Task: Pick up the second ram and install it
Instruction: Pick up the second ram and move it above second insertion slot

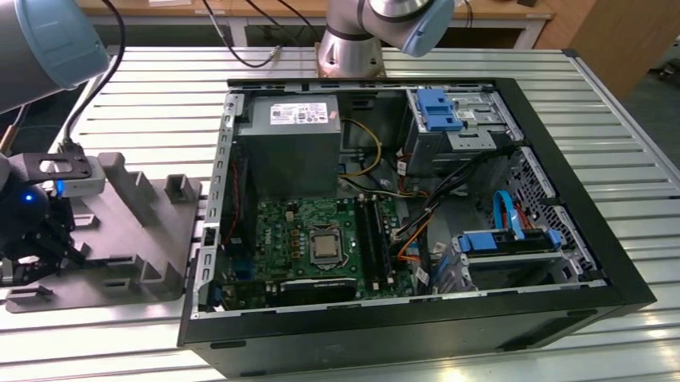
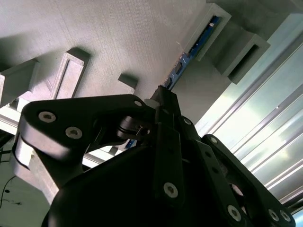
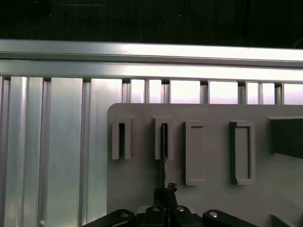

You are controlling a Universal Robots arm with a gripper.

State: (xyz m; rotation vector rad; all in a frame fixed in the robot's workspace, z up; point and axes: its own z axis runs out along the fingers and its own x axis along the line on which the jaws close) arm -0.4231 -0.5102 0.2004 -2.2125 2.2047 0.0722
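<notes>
Gripper (image 3: 164,190) is clenched on the second ram (image 3: 163,158), fingertips pinching its thin edge in both wrist views. The stick stands on edge, far end seated in a narrow pocket of the grey holder block (image 1: 138,231). Another narrow pocket (image 3: 121,140) is just beside it, and two wider pockets (image 3: 195,152) are on its other side. The holder sits on the slatted aluminium table (image 1: 159,87), at the exterior view's left of the open PC case (image 1: 611,263), near the case wall, with open air above it. Inside the case is the motherboard (image 1: 276,231). The black slot rails (image 1: 372,231) run beside the CPU socket (image 1: 322,245). A cable bundle (image 1: 415,239) is close on the exterior view's right of the rails, and the grey power-supply box (image 1: 287,155) is past one end, so it's tight there. The blue ribbon cable (image 1: 508,213) is well apart from the rails. There's a white label (image 1: 301,114) on the power-supply box; print too small to tell.
</notes>
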